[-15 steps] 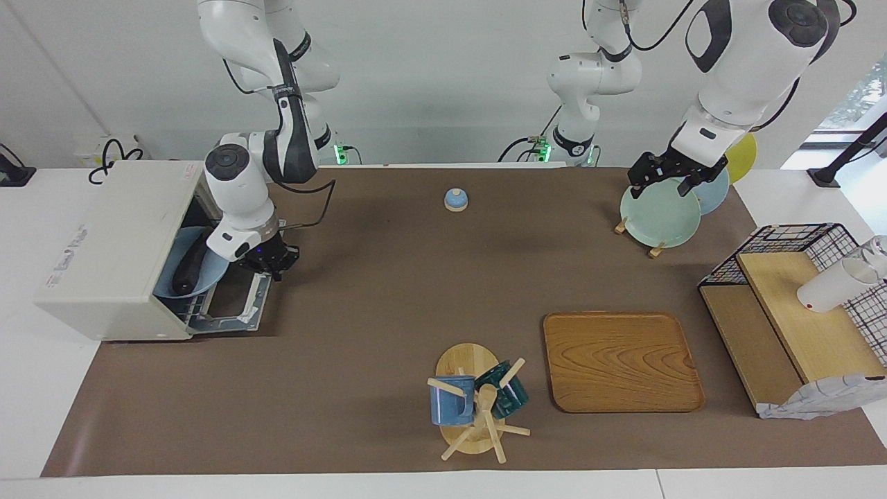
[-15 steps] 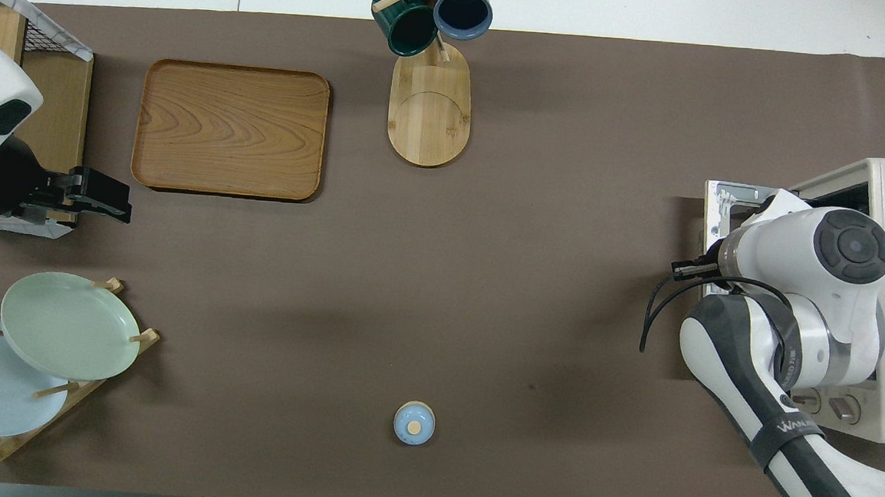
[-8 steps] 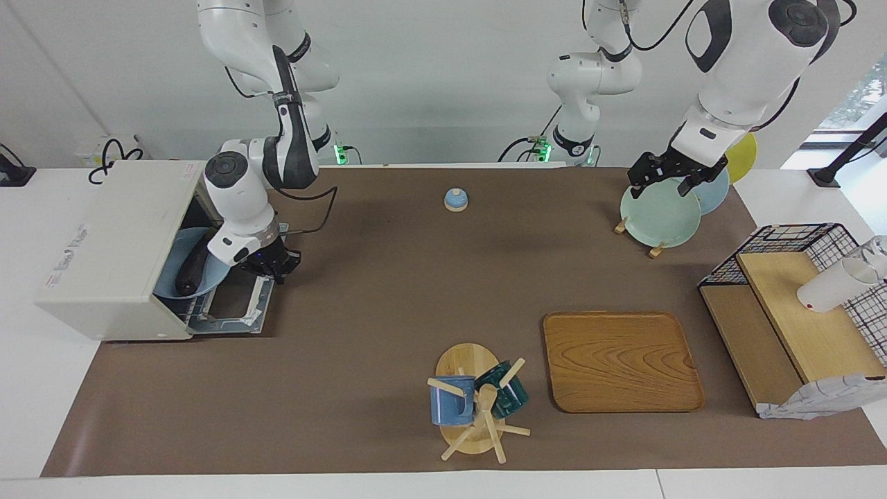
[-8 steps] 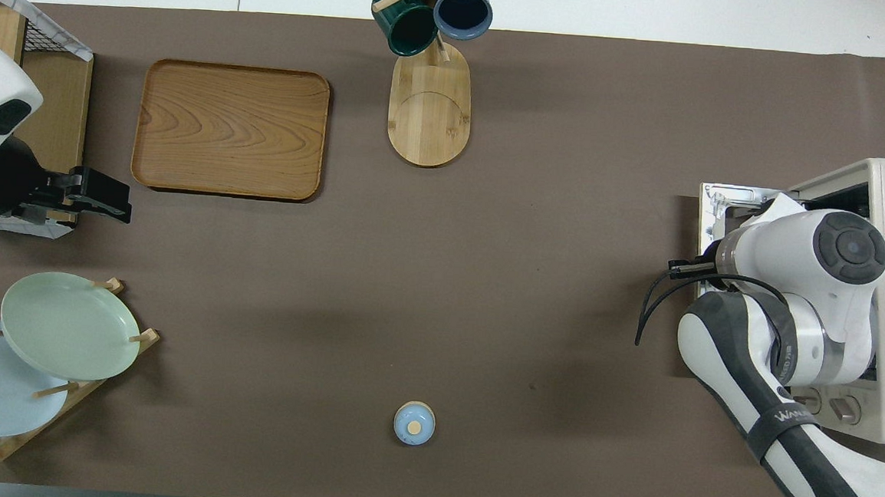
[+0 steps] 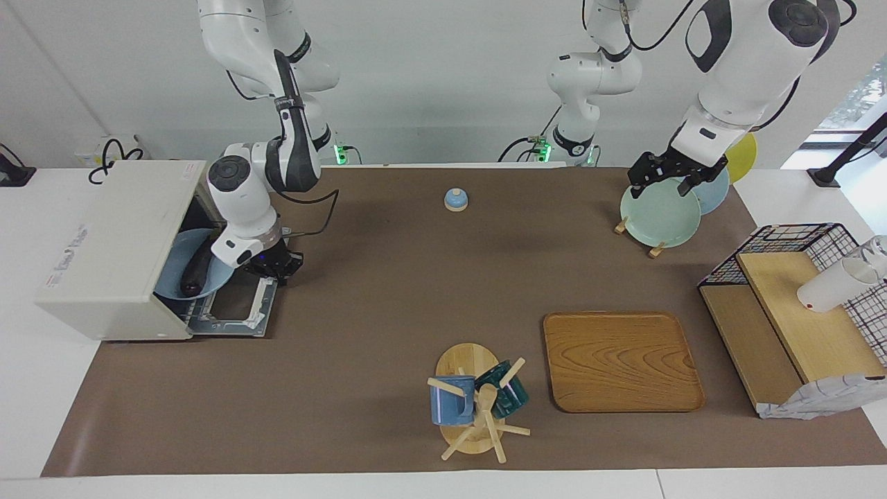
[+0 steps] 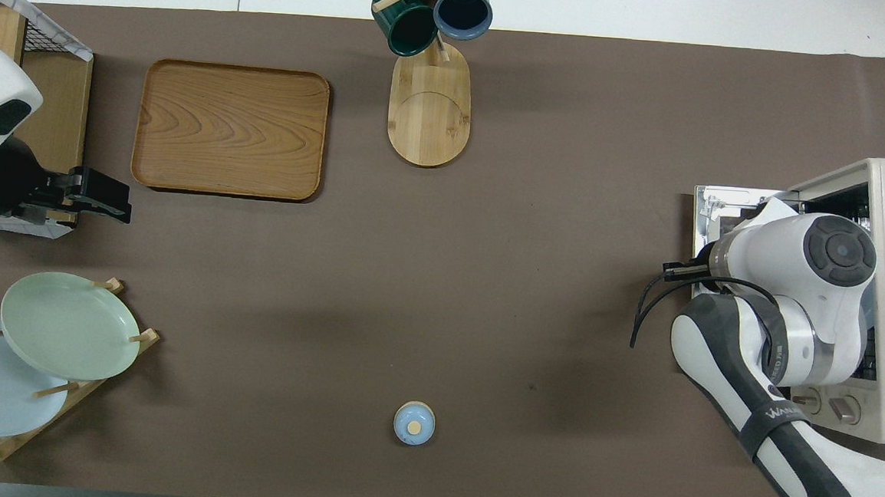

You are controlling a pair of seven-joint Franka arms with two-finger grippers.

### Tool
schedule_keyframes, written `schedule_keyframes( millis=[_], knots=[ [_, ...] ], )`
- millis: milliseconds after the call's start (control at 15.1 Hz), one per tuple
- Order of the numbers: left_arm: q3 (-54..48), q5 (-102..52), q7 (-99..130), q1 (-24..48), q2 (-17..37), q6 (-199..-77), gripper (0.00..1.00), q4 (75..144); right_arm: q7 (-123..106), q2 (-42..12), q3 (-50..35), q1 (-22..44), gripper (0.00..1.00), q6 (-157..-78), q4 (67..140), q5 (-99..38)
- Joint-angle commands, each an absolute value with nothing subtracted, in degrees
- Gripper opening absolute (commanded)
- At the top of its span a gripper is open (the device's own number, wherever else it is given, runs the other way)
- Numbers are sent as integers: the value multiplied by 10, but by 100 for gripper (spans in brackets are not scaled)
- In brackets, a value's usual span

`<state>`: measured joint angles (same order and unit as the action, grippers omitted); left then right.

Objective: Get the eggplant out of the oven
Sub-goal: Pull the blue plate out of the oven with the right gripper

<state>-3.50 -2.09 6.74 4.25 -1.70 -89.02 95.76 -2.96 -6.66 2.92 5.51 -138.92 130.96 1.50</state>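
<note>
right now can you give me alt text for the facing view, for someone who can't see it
An off-white oven sits open at the right arm's end of a brown-covered table, a dark eggplant lying in a blue bowl inside. The right gripper hangs over the dropped door. The left gripper waits above a green plate.

A matt brown mat [image 5: 388,291] covers the white, smooth table [image 5: 28,388]. The oven [image 5: 114,249] has an off-white painted shell with a dull sheen; its dropped door [image 5: 232,305] shows a bare metal frame around glass. The eggplant [image 5: 196,272] is dark and glossy, lying in a smooth pale blue bowl [image 5: 181,267]. The tray [image 5: 620,360] is grained, satin-finished wood. The mug tree [image 6: 429,102] is pale unvarnished-looking wood, holding 2 glazed mugs [image 5: 452,400]. The plates [image 6: 69,325] look smooth and glazed. The rack [image 5: 790,305] joins black wire to light wood.
</note>
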Motion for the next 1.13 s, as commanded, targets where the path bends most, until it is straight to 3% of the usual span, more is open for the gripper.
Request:
schedule_keyframes(
  millis=[0,265,398,464,1062],
  knots=[
    [-40,-17,67,36,-26,-884,100,965,-9,-57,34,92,0,-1371,1299,3],
    [-40,-17,67,36,-26,-884,100,965,-11,-49,39,72,0,-1231,1222,9],
    [-40,-17,67,36,-26,-884,100,965,-11,-33,40,63,44,-1190,1204,25],
    [-40,-17,67,36,-26,-884,100,965,-10,-30,40,62,55,-1173,1200,45],
    [-40,-17,67,36,-26,-884,100,965,-72,-18,39,-11,55,-1171,1218,62]
  ],
)
